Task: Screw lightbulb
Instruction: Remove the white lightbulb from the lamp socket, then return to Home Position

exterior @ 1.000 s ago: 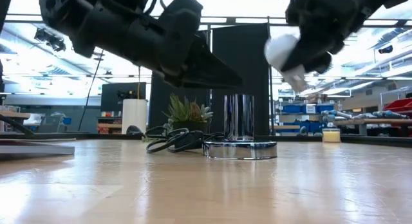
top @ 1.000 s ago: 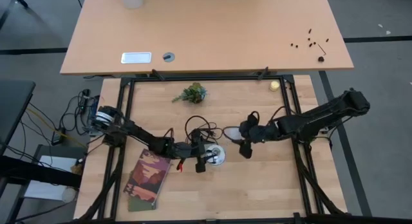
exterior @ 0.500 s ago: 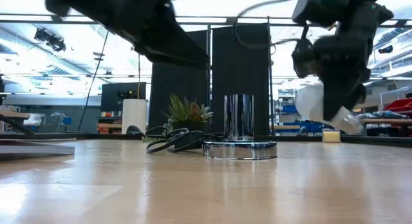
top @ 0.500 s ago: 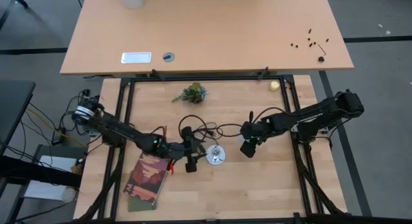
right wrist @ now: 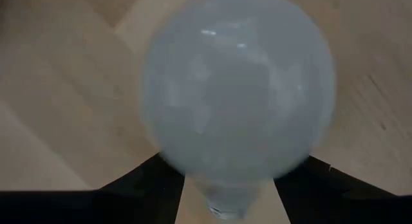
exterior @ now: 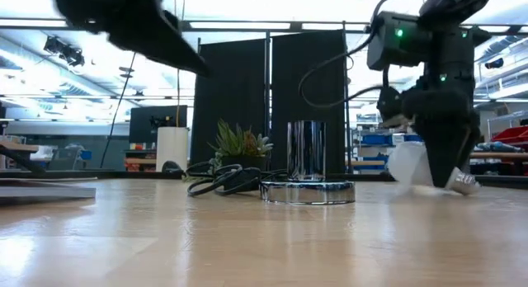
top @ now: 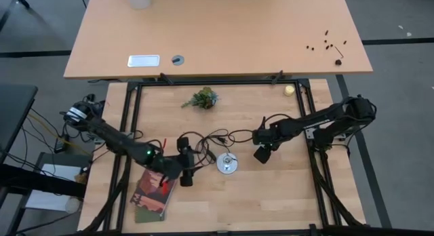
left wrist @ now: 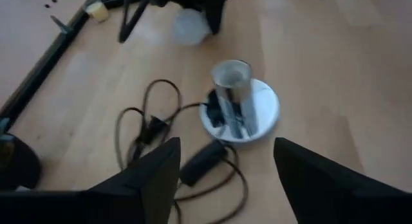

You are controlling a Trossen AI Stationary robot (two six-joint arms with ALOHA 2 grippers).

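Lightbulb (right wrist: 237,95) sits low by the table, held in the right gripper (exterior: 441,167), probably, beside the socket (exterior: 307,167), not screwed in yet; left gripper (left wrist: 225,179) is spread wide.

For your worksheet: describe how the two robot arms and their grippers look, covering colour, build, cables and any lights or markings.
Both arms are dark, almost black, built of slim jointed segments. The left arm carries small green lights and red tabs near the left gripper, whose jaws are broad, dark and tapered. The right gripper has a boxy dark wrist block with a green light and a black cable looping from it.
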